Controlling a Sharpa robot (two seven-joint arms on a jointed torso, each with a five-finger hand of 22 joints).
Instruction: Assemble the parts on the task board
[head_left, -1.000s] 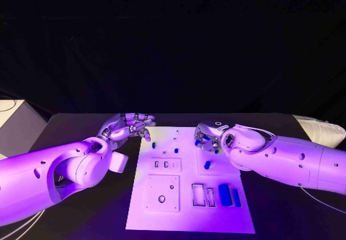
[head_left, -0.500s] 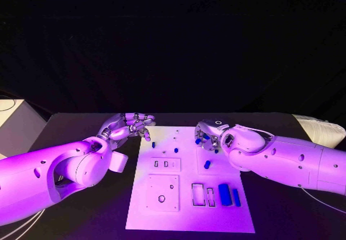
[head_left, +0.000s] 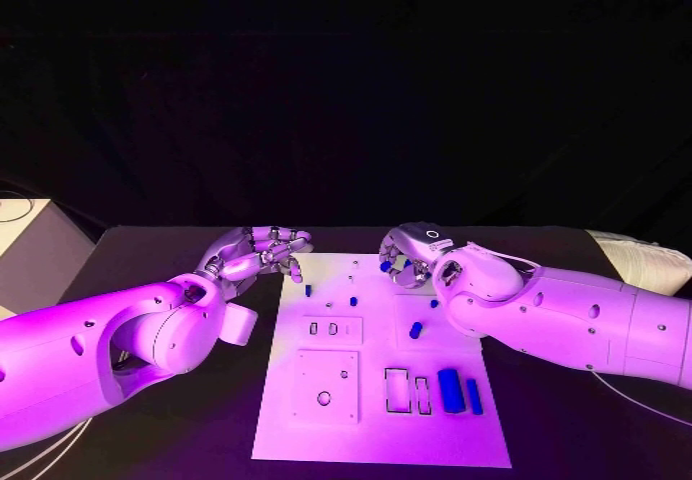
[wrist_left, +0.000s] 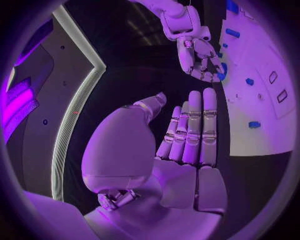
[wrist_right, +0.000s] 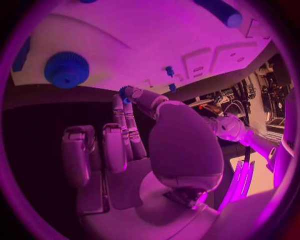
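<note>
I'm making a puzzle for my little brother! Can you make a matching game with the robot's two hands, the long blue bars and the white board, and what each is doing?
Things:
1. left silver hand
2. right silver hand
3. two long blue bars
4. white task board

States:
A. lying side by side at the board's near right
B. fingers apart, holding nothing
C. flat in the middle of the black table
D. pinching a small blue part

Pairs: 1-B, 2-D, 3-A, 4-C

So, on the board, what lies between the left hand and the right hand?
In the head view, the far end of the board lies between the left hand and the right hand; two small blue parts stand there.
</note>
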